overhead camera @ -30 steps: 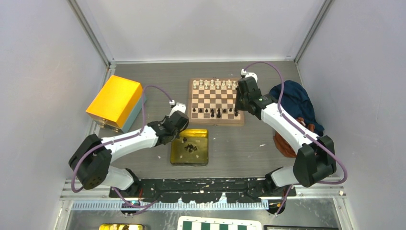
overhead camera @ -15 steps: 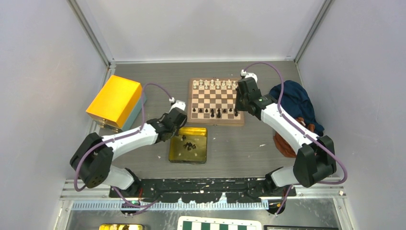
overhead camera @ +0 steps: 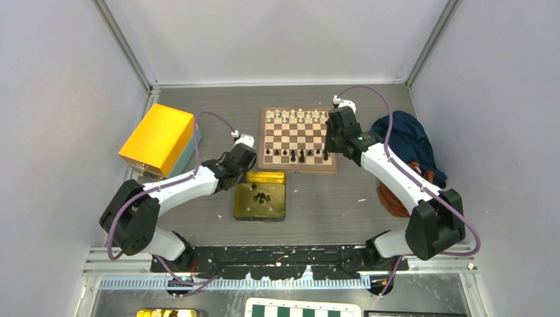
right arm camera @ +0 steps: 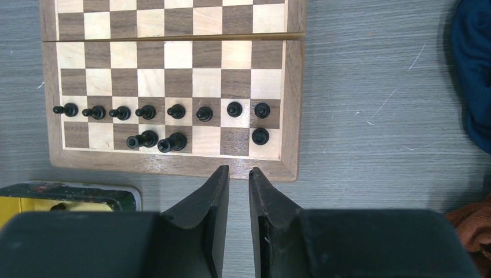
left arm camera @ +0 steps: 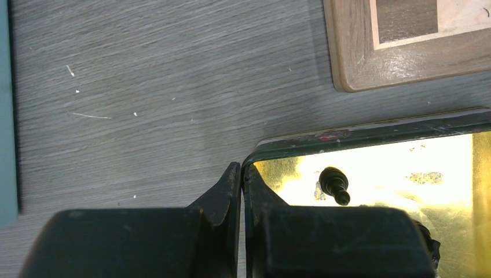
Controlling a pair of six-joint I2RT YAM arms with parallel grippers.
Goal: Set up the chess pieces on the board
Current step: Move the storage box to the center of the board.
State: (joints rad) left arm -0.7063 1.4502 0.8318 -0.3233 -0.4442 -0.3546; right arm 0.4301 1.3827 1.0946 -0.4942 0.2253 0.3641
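Note:
The wooden board lies at the table's middle back. Cream pieces line its far side. Black pawns fill one row and three black pieces stand in the near row. A yellow tray in front of the board holds several loose black pieces; one shows in the left wrist view. My left gripper is shut on the tray's far left corner rim. My right gripper hovers over the board's near rim, its jaws slightly apart and empty.
An orange box on a teal one stands at the left. A blue cloth and an orange cloth lie under the right arm. A green-and-white checkered board lies beyond the near edge. The wooden board's corner is close to the tray.
My left gripper has moved a little towards the back, and the yellow tray has slid slightly towards the board with it. The right arm has barely moved.

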